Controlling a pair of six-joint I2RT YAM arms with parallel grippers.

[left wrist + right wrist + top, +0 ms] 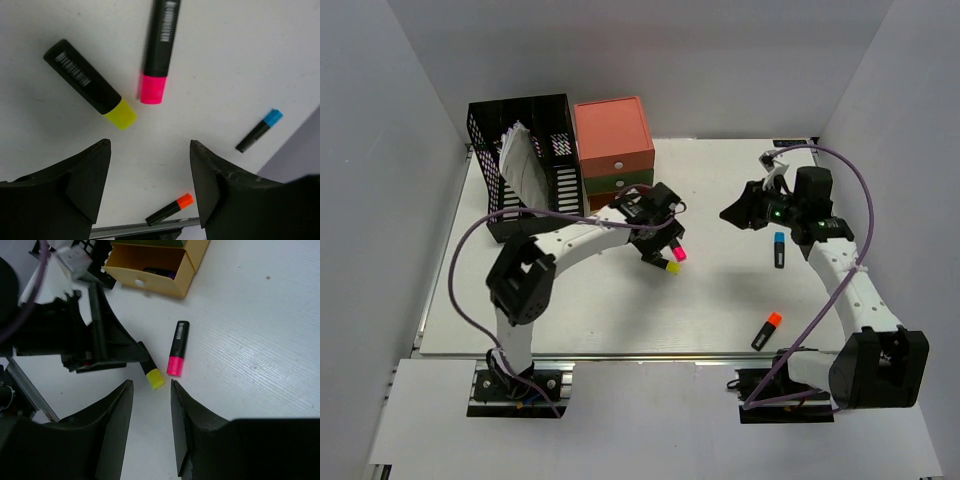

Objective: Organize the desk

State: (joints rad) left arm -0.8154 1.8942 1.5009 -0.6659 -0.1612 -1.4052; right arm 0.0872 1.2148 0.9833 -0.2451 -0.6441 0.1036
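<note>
At the far left corner of the white desk point(620, 310), which fills the floor of the walled work cell, a black mesh file rack point(525, 150) holds a sheaf of white papers point(520, 150) leaning at an angle. Just beside it to the right stands a small drawer unit point(615, 150) with a coral top section over green and yellow ones. The right wrist view shows the yellow bottom drawer point(150, 262) pulled out, with something dark lying inside.

In front of the unit, the left gripper point(150, 145) hangs above the tabletop with its jaws spread wide and nothing between them. Below it lie a yellow-tipped highlighter point(90, 85) and a pink-tipped highlighter point(159, 55). Both are black-bodied, with coloured ends near each other but apart.

Across the middle of the desk, the right gripper point(151, 390) points toward the same pair, its jaws parted by a narrow gap and holding nothing. Near the right arm, an orange-tipped marker point(767, 330) lies close to the front edge, and a blue-tipped marker point(779, 250) rests farther back. The two markers are well apart.
</note>
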